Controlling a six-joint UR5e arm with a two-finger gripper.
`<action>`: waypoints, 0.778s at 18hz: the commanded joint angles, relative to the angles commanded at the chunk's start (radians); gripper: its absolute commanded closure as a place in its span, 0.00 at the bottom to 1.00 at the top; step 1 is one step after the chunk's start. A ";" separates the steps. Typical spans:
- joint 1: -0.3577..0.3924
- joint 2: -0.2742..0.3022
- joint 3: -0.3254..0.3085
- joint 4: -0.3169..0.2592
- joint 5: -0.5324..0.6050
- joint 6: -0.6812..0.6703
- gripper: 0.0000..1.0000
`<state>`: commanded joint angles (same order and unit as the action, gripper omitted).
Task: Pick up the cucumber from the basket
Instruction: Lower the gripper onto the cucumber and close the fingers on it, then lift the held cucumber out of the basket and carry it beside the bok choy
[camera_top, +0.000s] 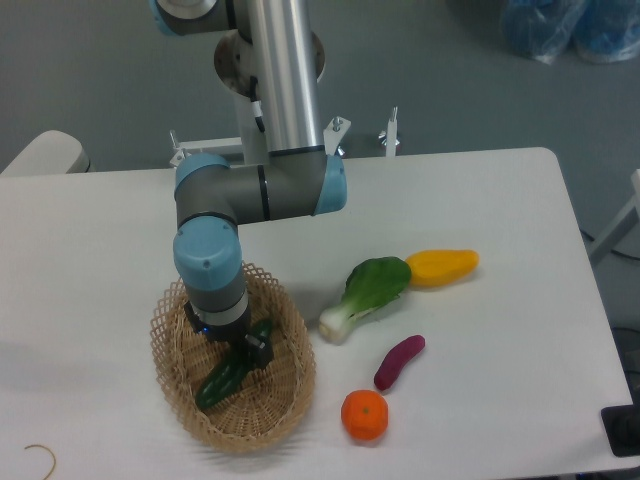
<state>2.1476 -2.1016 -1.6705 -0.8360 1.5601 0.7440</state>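
The basket is bumpy woven wicker with a lacy, holey edge. The cucumber inside looks smooth and shiny. The table is smooth and dull white. The arm is shiny silver metal (with soft-looking blue plastic caps). The orange looks a bit shiny.

The gripper is mostly hidden under the arm's wrist, but its jaws are open. It covers the middle of the cucumber. At 1 o'clock, blue plastic bags are cut off by the top edge.
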 joint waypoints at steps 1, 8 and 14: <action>0.000 0.000 0.000 0.000 0.000 0.000 0.62; 0.002 0.005 0.012 -0.002 0.000 0.006 0.87; 0.024 0.054 0.066 -0.015 0.076 0.049 0.87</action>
<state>2.1720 -2.0480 -1.6047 -0.8513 1.6364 0.7929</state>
